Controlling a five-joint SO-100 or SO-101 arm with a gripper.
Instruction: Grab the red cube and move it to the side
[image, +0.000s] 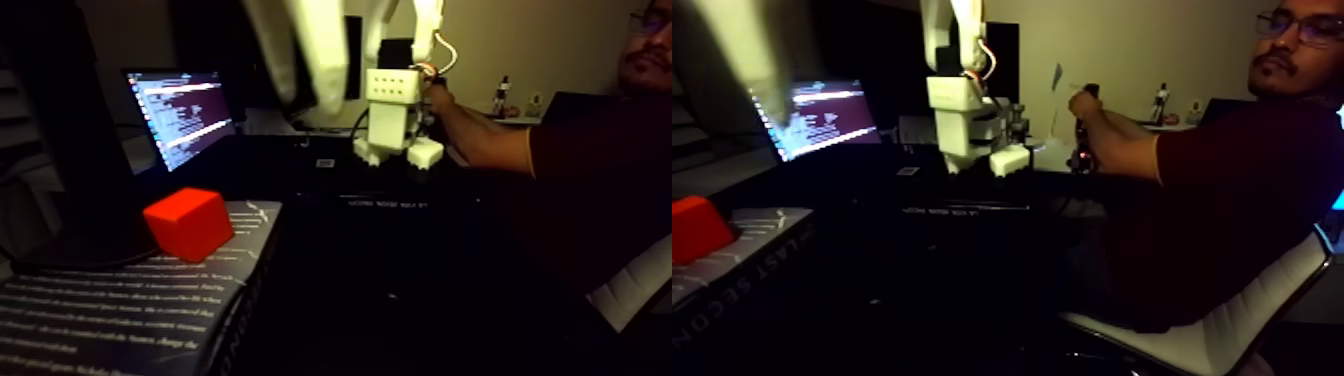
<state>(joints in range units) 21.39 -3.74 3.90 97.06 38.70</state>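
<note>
The red cube rests on a dark book cover at the lower left of the left half of the fixed view. In the right half the same cube is cut by that half's left edge. My gripper hangs blurred at the top, well above and to the right of the cube, touching nothing. Two white fingers show with a narrow dark gap and nothing between them, so it looks open. In the right half one finger shows.
A lit laptop screen stands behind the cube. The white base of my own arm stands at the back of the dark table, and a seated person's hand holds a separate dark device behind it. A white chair is at the right.
</note>
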